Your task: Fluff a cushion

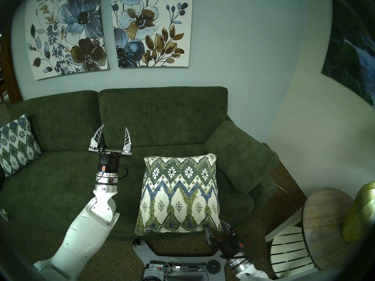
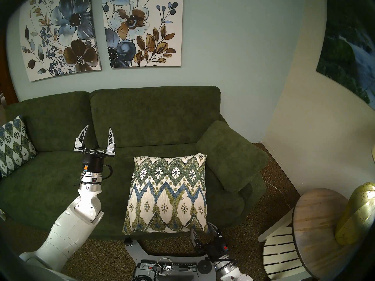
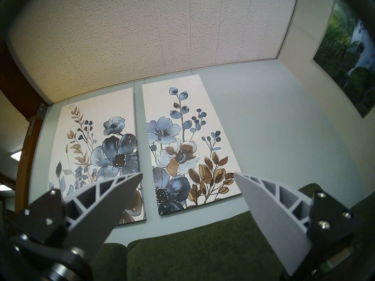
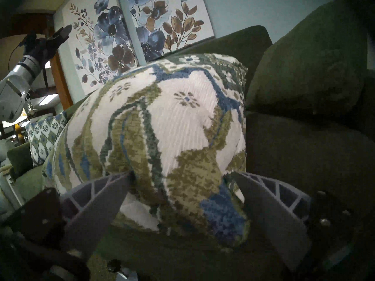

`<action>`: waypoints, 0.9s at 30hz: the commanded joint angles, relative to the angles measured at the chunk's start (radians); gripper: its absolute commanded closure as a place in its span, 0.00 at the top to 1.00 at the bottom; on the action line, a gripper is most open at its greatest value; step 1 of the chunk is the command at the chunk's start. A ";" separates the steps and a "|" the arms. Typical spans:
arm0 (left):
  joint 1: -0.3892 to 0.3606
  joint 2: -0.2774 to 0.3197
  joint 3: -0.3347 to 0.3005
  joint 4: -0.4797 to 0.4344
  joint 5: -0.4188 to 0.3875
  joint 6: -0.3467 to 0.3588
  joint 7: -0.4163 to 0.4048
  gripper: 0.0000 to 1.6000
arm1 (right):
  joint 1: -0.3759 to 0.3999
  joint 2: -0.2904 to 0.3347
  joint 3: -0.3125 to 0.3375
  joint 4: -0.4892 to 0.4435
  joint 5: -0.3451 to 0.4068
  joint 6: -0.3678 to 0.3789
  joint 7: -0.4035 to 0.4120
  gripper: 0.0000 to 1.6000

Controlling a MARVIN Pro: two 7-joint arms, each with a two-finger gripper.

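Cushion (image 1: 179,193) lies flat on the sofa (image 1: 60,183), no fluffing evident yet. Right gripper (image 4: 180,185) spread at its front corner, ungripped; left gripper (image 1: 114,132) spread, idle above the seat.

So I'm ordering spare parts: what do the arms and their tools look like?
Both arms are glossy white shells with silver wrist rings. The left tool has a black body with an orange tag, a black cable, and two pointed grey ribbed fingers on silver brackets. The right tool looks alike, darker.
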 commanded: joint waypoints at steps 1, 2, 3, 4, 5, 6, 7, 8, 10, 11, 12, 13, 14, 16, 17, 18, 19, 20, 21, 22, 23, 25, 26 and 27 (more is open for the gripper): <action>-0.005 -0.001 0.000 -0.006 0.000 0.000 0.001 1.00 | 0.068 -0.010 -0.002 -0.086 0.037 0.000 0.071 1.00; -0.005 -0.001 0.000 -0.006 0.000 0.000 0.001 1.00 | 0.068 -0.013 -0.007 -0.096 0.044 0.000 0.079 1.00; -0.004 -0.001 -0.001 -0.007 0.000 0.000 0.001 1.00 | 0.071 -0.024 -0.020 -0.099 0.055 0.000 0.090 1.00; -0.004 -0.001 -0.001 -0.007 0.000 0.000 0.001 1.00 | 0.073 -0.031 -0.026 -0.094 0.068 0.005 0.096 1.00; -0.004 -0.001 -0.001 -0.007 0.000 0.000 0.001 1.00 | 0.081 -0.034 -0.038 -0.075 0.072 0.015 0.103 1.00; -0.004 -0.001 -0.001 -0.007 0.000 0.000 0.001 1.00 | 0.089 -0.036 -0.050 -0.057 0.070 0.012 0.097 1.00; -0.004 -0.001 -0.001 -0.007 0.000 0.000 0.001 1.00 | 0.089 -0.036 -0.050 -0.057 0.070 0.012 0.097 1.00; -0.004 -0.001 -0.001 -0.007 0.000 0.000 0.001 1.00 | 0.095 -0.041 -0.055 -0.037 0.076 0.013 0.108 1.00; -0.004 -0.001 -0.001 -0.007 0.000 0.000 0.001 1.00 | 0.111 -0.048 -0.071 0.014 0.079 0.015 0.107 1.00; -0.004 -0.001 -0.001 -0.007 0.000 0.000 0.001 1.00 | 0.114 -0.050 -0.080 0.030 0.079 0.019 0.099 1.00; -0.004 -0.001 -0.001 -0.007 0.000 0.000 0.001 1.00 | 0.121 -0.053 -0.084 0.055 0.085 0.020 0.108 1.00; -0.004 -0.001 -0.001 -0.007 0.000 0.000 0.001 1.00 | 0.125 -0.056 -0.089 0.073 0.089 0.014 0.109 1.00; -0.004 -0.001 -0.001 -0.007 0.000 0.000 0.001 1.00 | 0.128 -0.058 -0.096 0.089 0.091 0.006 0.108 0.66; -0.004 -0.001 -0.001 -0.007 0.000 0.000 0.001 1.00 | 0.136 -0.063 -0.102 0.117 0.099 0.000 0.118 0.00; -0.004 -0.001 -0.001 -0.007 0.000 0.000 0.001 1.00 | 0.137 -0.070 -0.103 0.126 0.106 0.000 0.104 0.00; -0.004 -0.001 -0.001 -0.007 0.000 0.000 0.001 1.00 | 0.144 -0.075 -0.100 0.139 0.117 0.000 0.118 0.00; -0.004 -0.001 -0.001 -0.007 0.000 0.000 0.001 1.00 | 0.148 -0.076 -0.102 0.145 0.121 0.000 0.116 0.00; -0.004 -0.001 -0.001 -0.007 0.000 0.000 0.001 1.00 | 0.152 -0.078 -0.104 0.149 0.125 0.000 0.117 0.00; 0.000 0.007 0.005 -0.012 -0.010 0.000 -0.007 1.00 | 0.153 -0.078 -0.111 0.144 0.123 0.000 0.108 0.00; 0.007 0.014 0.007 -0.024 -0.017 0.000 -0.012 1.00 | 0.156 -0.080 -0.111 0.147 0.128 0.000 0.116 0.00; 0.016 0.019 0.007 -0.040 -0.020 0.000 -0.015 1.00 | 0.158 -0.081 -0.116 0.146 0.130 0.000 0.112 0.00; 0.057 0.028 0.023 -0.102 -0.038 0.000 -0.027 1.00 | 0.157 -0.086 -0.127 0.135 0.125 0.000 0.095 0.00; 0.078 0.029 0.031 -0.126 -0.032 0.000 -0.033 1.00 | 0.157 -0.089 -0.131 0.131 0.123 0.000 0.085 0.00; 0.092 0.030 0.056 -0.126 0.008 0.000 -0.053 1.00 | 0.157 -0.093 -0.137 0.128 0.120 0.000 0.071 0.00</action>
